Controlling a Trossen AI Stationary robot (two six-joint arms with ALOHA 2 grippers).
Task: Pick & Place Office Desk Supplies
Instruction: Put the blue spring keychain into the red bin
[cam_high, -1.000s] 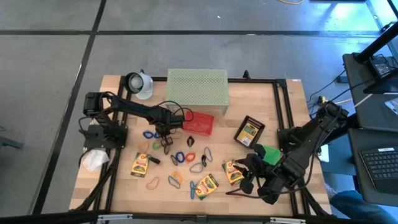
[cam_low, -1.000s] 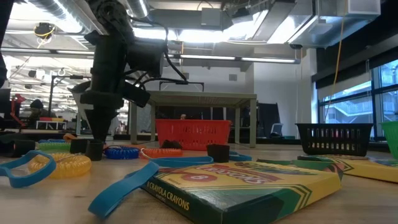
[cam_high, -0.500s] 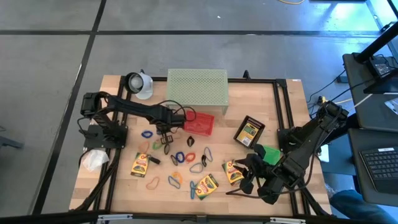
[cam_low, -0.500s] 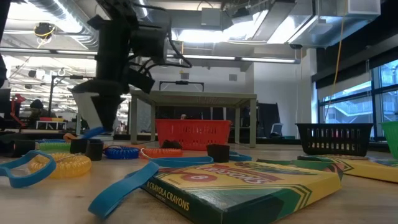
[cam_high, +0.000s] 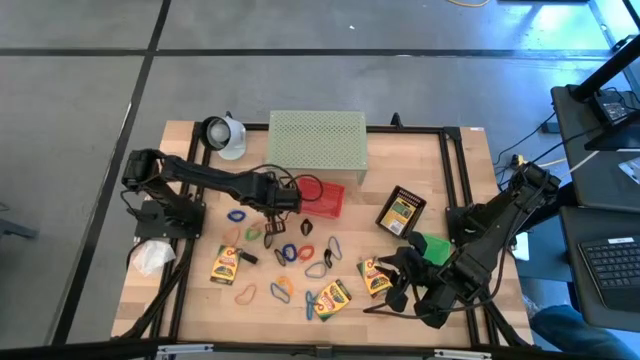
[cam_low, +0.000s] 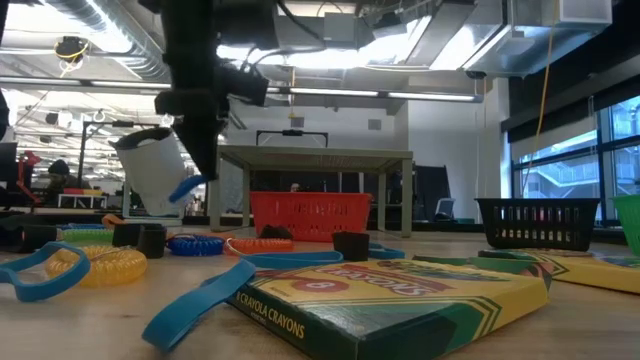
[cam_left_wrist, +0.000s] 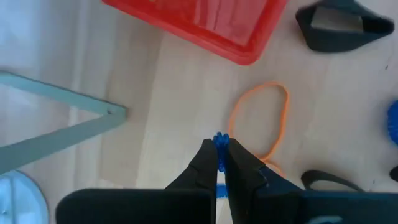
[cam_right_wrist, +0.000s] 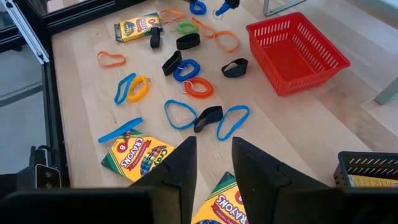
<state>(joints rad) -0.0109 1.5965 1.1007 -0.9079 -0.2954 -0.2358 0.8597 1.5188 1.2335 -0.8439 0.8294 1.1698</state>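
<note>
The table (cam_high: 460, 180) was a pale wood top, standing in a wide workshop with grey floor and bright ceiling lights.

Nearest to the low camera lay a crayon box (cam_low: 390, 300), flat on the wood, with a blue strip (cam_low: 190, 305) just beside it. Such a box looked light and stiff, with smooth cardboard faces, so it would probably be best taken across its two long edges. A yellow coil (cam_low: 95, 265) and a blue coil (cam_low: 195, 244) lay a little farther back. The loops looked thin, soft and springy. They would likely bend and slip, so a pinch on one side of the band seemed the safest hold.

In the middle of the table, the left gripper (cam_high: 281, 200) hung above the scattered loops, just beside the red basket (cam_high: 322, 198). Its fingers (cam_left_wrist: 239, 168) were pressed together on a small blue loop (cam_left_wrist: 220, 144), which was lifted clear of the wood. Below it an orange loop (cam_left_wrist: 261, 118) rested on the table, and a black loop (cam_left_wrist: 345, 25) lay near the basket's corner. The held loop weighed almost nothing, but the grip was only on a thin edge, so a quick swing could perhaps shake it free.

The right gripper (cam_high: 405, 270) waited at the table's near right corner, slightly open and holding nothing, with another crayon box (cam_right_wrist: 134, 155) before it. Farthest stood the green shelf (cam_high: 318, 143).
</note>
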